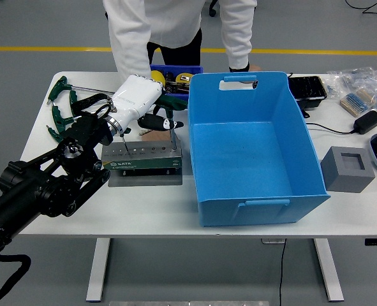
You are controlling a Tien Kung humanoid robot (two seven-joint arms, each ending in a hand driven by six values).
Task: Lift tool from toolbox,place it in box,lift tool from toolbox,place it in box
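You are at the lifting step: the big blue box (252,150) lying just to the right of your left hand (140,105) shows only a bare blue floor, so by the look of it no tool has gone in yet. Your black left arm (44,182) comes in from the lower left corner and slopes up across the white table (143,204), ending in the white hand poised above the green and grey toolbox (143,159), which sits directly beneath and slightly nearer you than the palm. The hand is tipped palm-down with its dark fingertips (166,123) curled toward the box side, closing on the dark handle of a tool (173,135) whose thin shaft still stands in the toolbox's right end; whether the grip is firm or only touching cannot be settled from this angle. Next, I judge, you need a straight pull upward until the shaft clears its socket, then a short carry rightward over the box's near wall before letting go. Beyond the hand, a person in a white coat (175,25) stands at the far edge; loose green-handled keys (64,105) lie to the hand's left.
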